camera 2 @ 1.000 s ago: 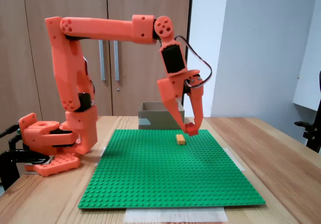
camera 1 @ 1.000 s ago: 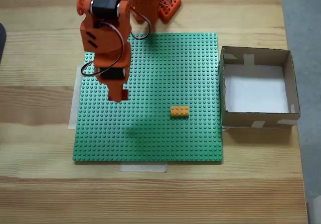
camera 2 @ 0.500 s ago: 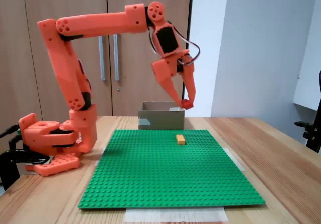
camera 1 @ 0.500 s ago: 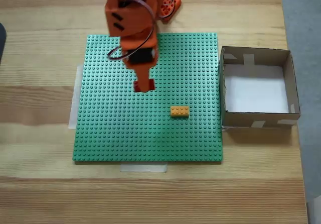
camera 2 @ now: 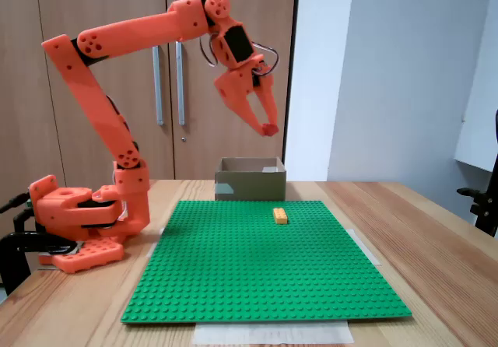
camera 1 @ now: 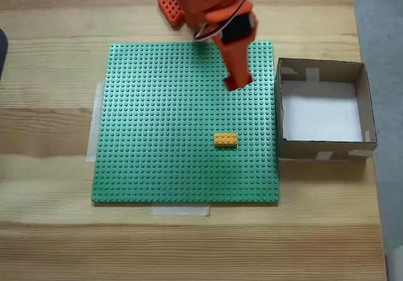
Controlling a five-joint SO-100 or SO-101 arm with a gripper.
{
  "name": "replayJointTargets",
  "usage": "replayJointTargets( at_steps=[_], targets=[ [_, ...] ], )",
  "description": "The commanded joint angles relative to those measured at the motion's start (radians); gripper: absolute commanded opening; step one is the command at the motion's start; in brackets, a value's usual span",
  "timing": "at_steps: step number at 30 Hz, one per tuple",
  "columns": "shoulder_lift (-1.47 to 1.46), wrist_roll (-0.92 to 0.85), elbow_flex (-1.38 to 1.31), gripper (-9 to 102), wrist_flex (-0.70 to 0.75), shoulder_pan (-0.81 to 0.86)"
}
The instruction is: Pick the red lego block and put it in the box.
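Clamped at its tips, the gripper [camera 2: 268, 129] holds a small reddish piece, which I take to be the red lego block [camera 1: 238, 81]. In a fixed view from above, the block shows in the upper middle of the frame, over the right part of the green baseplate [camera 1: 157, 167] and just left of the box [camera 1: 371, 120]. In a fixed view from the side, the gripper sits high in the upper middle of the frame, well above the tabletop, with the box [camera 2: 249, 185] low behind it at mid-frame. The fingers look drawn close together around the block; only a sliver of it shows between them.

An orange brick [camera 1: 225, 140] rests on the baseplate, lower in the frame and well apart from the gripper; it shows as a small piece in front of the box in the side view [camera 2: 279, 215].

Judging by this, the carry step is in hand: the block is lifted and on its way, not yet over the box. The next move calls for swinging further toward the right of the top view until the block hangs over the white floor inside the near wall, then lowering a little and spreading the fingers. The risk is letting go too soon, so the block strikes the cardboard rim or falls outside.
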Motion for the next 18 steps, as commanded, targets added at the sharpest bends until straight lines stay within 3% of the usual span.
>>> replayJointTargets(
  at_steps=[1, 18],
  targets=[
    [0.04, 0.015, -0.035, -1, -0.006, -0.054],
    [-0.002, 0.104, 0.02, -1, -0.1, -0.241]
  ],
)
